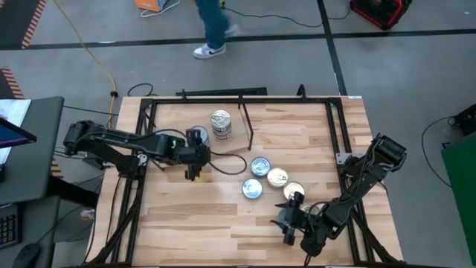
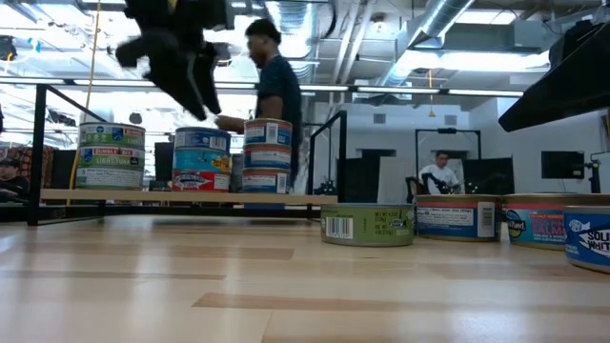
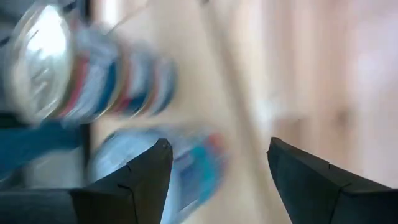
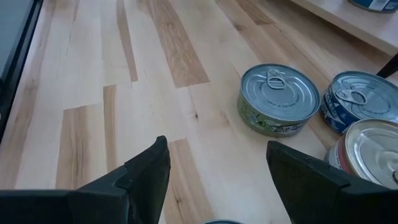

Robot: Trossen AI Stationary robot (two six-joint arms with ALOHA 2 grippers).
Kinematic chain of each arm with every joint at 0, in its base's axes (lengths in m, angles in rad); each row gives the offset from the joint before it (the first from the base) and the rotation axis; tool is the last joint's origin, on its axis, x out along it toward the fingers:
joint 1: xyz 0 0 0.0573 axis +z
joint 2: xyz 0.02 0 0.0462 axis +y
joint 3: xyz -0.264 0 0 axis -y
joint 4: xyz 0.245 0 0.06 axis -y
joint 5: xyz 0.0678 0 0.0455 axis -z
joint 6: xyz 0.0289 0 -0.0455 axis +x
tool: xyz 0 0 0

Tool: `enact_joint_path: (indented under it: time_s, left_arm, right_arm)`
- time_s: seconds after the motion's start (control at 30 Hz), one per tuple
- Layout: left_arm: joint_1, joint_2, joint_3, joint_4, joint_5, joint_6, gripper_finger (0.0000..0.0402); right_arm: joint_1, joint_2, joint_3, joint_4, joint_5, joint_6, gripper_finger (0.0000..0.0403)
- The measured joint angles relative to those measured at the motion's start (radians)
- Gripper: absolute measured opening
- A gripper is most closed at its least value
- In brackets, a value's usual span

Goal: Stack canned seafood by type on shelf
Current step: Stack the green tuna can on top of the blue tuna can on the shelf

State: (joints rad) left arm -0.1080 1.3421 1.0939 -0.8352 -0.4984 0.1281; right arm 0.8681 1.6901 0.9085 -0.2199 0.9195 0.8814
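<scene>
The left arm reaches in from the table's left side, and the left gripper (image 1: 197, 165) hangs above the shelf (image 2: 181, 196), right by the stacked tins. Its fingers (image 3: 134, 180) stand apart with nothing between them. The left wrist view is heavily blurred, so the blue-labelled stack (image 3: 93, 71) ahead of it can't be read there.

The right arm folds in from the right, and the right gripper (image 1: 288, 223) sits low near the front edge of the tabletop (image 1: 193, 216), fingers spread and empty. Just ahead of it lie a green-labelled tin (image 4: 278, 99) with a silver pull-tab lid and a blue tin (image 4: 362, 107) touching a third tin.

On the shelf, three stacks stand in a row. The left stack (image 2: 111, 155) seems to read "LIGHT TUNA". A loose tin at the right edge (image 2: 587, 238) shows "SOLID WHITE", and its neighbour (image 2: 536, 227) shows "SALMON".
</scene>
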Motion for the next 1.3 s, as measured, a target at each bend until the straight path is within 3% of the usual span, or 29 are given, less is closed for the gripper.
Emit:
enact_joint_path:
  time_s: [0.1,0.17,0.4,0.67,0.87,1.3]
  left_arm:
    - [-0.051,0.007,-0.001,0.079,0.077,-0.056,0.0252]
    - [-0.103,0.036,-0.010,0.148,0.073,-0.077,0.0252]
    - [-0.271,0.200,-0.020,0.388,-0.063,-0.142,0.0252]
    - [-0.382,0.360,-0.019,0.584,-0.153,-0.203,0.0252]
    - [-0.401,0.426,-0.020,0.679,-0.192,-0.206,0.0252]
    - [-0.348,0.427,-0.019,0.741,-0.186,-0.303,0.0252]
  right_arm:
    - [-0.008,0.000,0.000,0.013,0.000,-0.023,0.0291]
    - [-0.020,0.000,0.000,0.059,0.000,-0.066,0.0291]
    - [-0.113,0.085,0.001,0.308,-0.016,-0.313,0.0291]
    - [-0.213,0.132,0.001,0.305,-0.127,-0.337,0.0291]
    - [-0.250,0.132,0.001,0.299,-0.190,-0.388,0.0291]
    - [-0.274,0.130,-0.022,0.255,-0.215,-0.364,0.0291]
